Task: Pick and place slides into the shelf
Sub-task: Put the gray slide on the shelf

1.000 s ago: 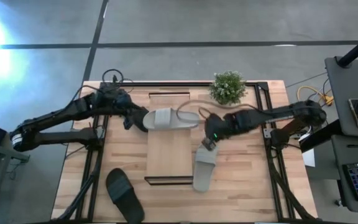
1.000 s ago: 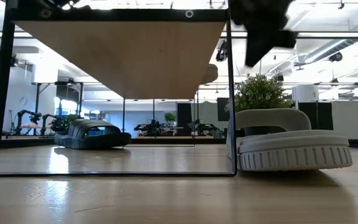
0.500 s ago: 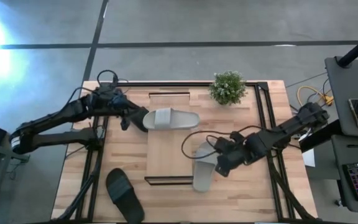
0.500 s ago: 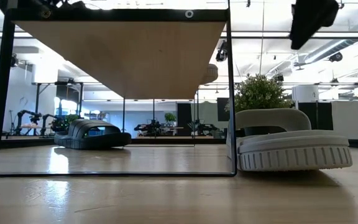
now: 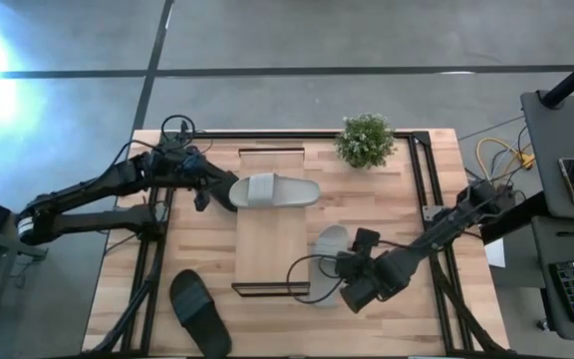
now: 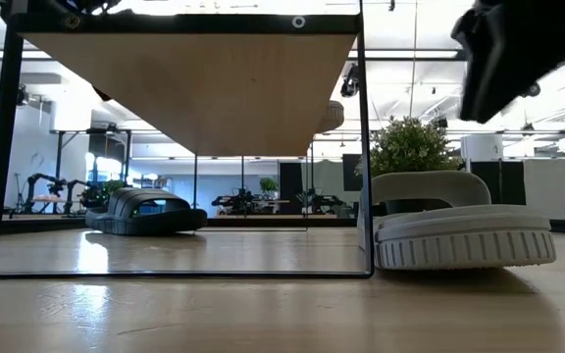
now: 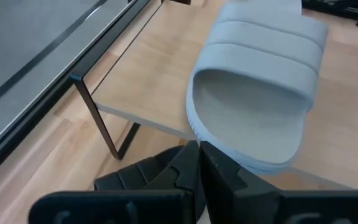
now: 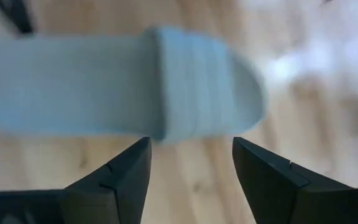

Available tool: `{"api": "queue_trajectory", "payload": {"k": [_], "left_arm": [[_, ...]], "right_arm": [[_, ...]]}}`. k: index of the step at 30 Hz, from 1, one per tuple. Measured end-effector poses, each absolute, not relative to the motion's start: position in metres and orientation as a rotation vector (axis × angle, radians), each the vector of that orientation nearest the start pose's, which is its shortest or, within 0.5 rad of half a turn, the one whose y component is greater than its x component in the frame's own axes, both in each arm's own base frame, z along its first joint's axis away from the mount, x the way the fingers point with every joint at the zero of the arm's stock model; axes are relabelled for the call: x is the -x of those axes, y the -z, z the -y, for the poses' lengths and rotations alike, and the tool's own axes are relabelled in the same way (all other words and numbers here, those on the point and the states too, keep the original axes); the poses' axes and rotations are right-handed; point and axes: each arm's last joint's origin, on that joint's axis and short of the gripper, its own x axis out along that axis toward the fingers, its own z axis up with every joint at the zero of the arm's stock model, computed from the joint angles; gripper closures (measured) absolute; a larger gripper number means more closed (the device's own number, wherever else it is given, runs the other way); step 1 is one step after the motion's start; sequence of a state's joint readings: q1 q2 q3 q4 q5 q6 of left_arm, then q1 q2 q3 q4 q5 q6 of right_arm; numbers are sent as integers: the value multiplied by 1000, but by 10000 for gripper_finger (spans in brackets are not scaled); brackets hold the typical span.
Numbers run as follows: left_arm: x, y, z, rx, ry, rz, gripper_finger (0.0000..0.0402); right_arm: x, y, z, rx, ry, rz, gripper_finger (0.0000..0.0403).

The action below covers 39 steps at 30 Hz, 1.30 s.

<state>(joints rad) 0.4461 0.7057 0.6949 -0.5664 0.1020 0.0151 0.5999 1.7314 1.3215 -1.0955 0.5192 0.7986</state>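
A: With the right gripper (image 5: 352, 289) hanging fingers apart above the tabletop (image 5: 387, 199), the light grey slide (image 5: 327, 261) lies at roughly 10 o'clock of it, close beside the right edge of the shelf (image 5: 267, 234) and seemingly flat on the table.

B: Noted. Handling estimate: moulded foam, so light and a little springy; sole stiff enough to lift from one end without folding. The strap is the obvious hold, one finger under the arch and one over. A pinch across the sole edge would probably also serve.

A: Left gripper (image 5: 207, 189): fingers pressed together in the left wrist view, nothing between them. It sits at 9 o'clock of the second grey slide (image 5: 275, 189), which rests on the shelf top with one end overhanging the plank's edge.

B: Obstacles for the right arm?

A: Its own cable loops between the gripper and the shelf's near frame; likely snag risk. The potted plant (image 5: 365, 140) stands at 12 o'clock of the slide, well apart. One black slide (image 5: 199, 311) lies at 8 o'clock of the shelf, out of the path; another dark slide (image 6: 145, 213) shows only beyond the shelf in the low view.

B: The shelf's thin end frame is the thing to clear.
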Motion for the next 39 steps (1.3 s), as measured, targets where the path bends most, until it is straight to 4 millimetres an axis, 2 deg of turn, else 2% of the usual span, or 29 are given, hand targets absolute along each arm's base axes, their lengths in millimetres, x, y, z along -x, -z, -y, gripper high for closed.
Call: {"api": "queue_trajectory", "payload": {"k": [6,18,23,28,34,39], "left_arm": [[-132,-280,-60,141,-330,-558,402],[-133,-278,-61,145,-331,-572,402],[-134,-277,-61,152,-333,-574,402],[-134,-277,-61,154,-333,-574,402],[-135,-277,-61,155,-333,-578,402],[-135,-277,-61,156,-333,-577,402]], "right_arm": [[-275,-220,-168,119,456,-1128,186],[-290,-187,-179,140,436,-1148,186],[-290,-178,-173,104,494,-1159,186],[-286,-163,-157,35,599,-1169,191],[-293,-157,-146,19,588,-1151,224],[-296,-157,-144,26,577,-1148,282]]}}
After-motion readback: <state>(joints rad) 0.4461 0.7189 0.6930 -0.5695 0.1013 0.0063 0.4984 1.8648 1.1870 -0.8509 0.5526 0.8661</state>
